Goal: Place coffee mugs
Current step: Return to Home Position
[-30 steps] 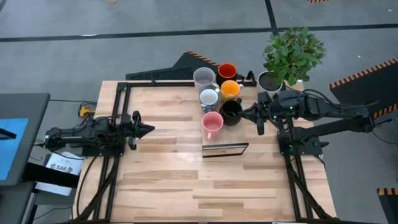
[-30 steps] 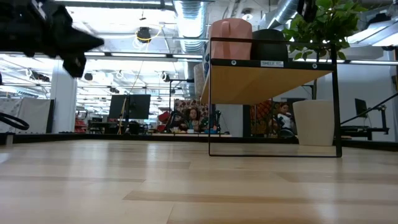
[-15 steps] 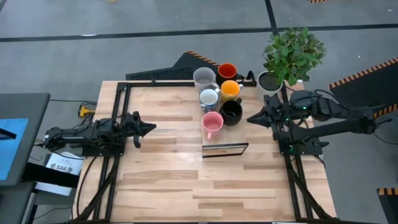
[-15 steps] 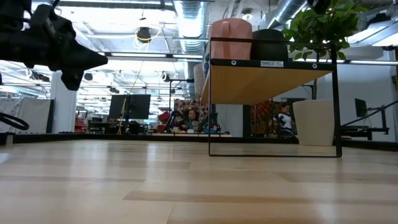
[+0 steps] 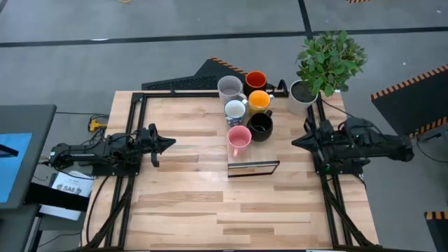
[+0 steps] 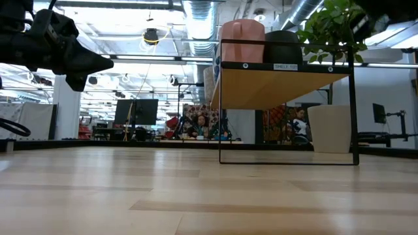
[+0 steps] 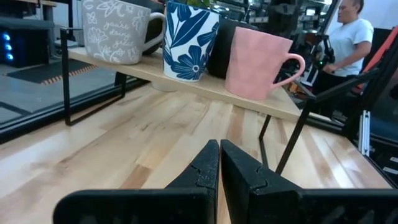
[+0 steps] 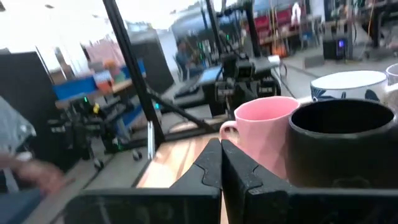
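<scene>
Six mugs stand on a wooden shelf rack at the table's far middle: grey, red-orange, yellow-orange, white with blue flowers, black and pink. My left gripper is shut and hovers left of the rack; its wrist view faces the grey, blue-flowered and pink mugs. My right gripper is shut near the table's right edge, pointing at the black mug and the pink mug.
A white pot with a green plant stands at the far right corner, just beyond my right arm. The rack's black wire frame stands on thin legs. A person is in the room behind. Bare wood lies across the near half of the table.
My right gripper has drawn back from beside the black mug toward the table's right edge, and its fingers have stayed shut on the way. The mugs have stayed where they were.
</scene>
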Controlling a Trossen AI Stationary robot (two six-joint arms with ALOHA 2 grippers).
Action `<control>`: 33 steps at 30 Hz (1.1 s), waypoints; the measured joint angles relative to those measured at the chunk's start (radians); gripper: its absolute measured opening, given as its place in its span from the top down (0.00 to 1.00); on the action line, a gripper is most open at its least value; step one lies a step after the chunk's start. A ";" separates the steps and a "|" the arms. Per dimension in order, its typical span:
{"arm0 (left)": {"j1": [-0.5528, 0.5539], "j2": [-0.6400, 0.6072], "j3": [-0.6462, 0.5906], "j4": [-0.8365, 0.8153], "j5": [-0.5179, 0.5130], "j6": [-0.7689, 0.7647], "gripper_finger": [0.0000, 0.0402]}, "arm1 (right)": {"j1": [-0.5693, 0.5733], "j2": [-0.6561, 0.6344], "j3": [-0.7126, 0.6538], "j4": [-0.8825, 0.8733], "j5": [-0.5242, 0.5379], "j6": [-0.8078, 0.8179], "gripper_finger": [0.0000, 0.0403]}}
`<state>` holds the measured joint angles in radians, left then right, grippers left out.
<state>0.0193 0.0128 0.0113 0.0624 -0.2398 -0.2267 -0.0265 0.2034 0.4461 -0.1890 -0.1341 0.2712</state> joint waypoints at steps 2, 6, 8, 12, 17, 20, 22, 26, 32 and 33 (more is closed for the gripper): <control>0.000 0.000 0.000 0.000 0.000 -0.002 1.00 | 0.000 -0.065 -0.078 0.069 0.009 0.023 0.95; 0.000 0.000 0.000 0.000 0.000 -0.003 1.00 | 0.000 -0.160 -0.219 0.202 0.035 0.084 0.95; 0.000 0.000 -0.001 0.000 0.000 -0.003 1.00 | 0.000 -0.190 -0.275 0.245 0.035 0.112 0.95; 0.000 0.000 -0.001 0.000 0.000 -0.002 1.00 | 0.001 -0.202 -0.335 0.283 0.040 0.114 0.95; 0.000 0.000 -0.001 0.000 0.000 -0.003 1.00 | 0.001 -0.202 -0.406 0.310 0.080 0.079 0.95; 0.000 0.000 -0.001 0.000 0.000 0.003 1.00 | 0.000 -0.201 -0.438 0.335 0.087 0.073 0.96; 0.000 0.000 -0.001 0.000 0.000 0.004 1.00 | 0.000 -0.201 -0.438 0.300 0.094 0.060 0.96; 0.000 0.000 -0.001 0.000 0.000 -0.002 1.00 | 0.000 -0.202 -0.438 0.249 0.095 0.050 0.95; 0.000 0.000 -0.002 0.000 0.000 0.000 1.00 | 0.000 -0.177 -0.437 0.226 0.109 0.071 0.85; 0.000 0.000 -0.002 0.000 0.001 0.000 1.00 | 0.000 -0.177 -0.437 0.226 0.110 0.071 0.84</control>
<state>0.0193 0.0129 0.0097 0.0624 -0.2392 -0.2268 -0.0261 0.0260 0.0090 0.0367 -0.0242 0.3421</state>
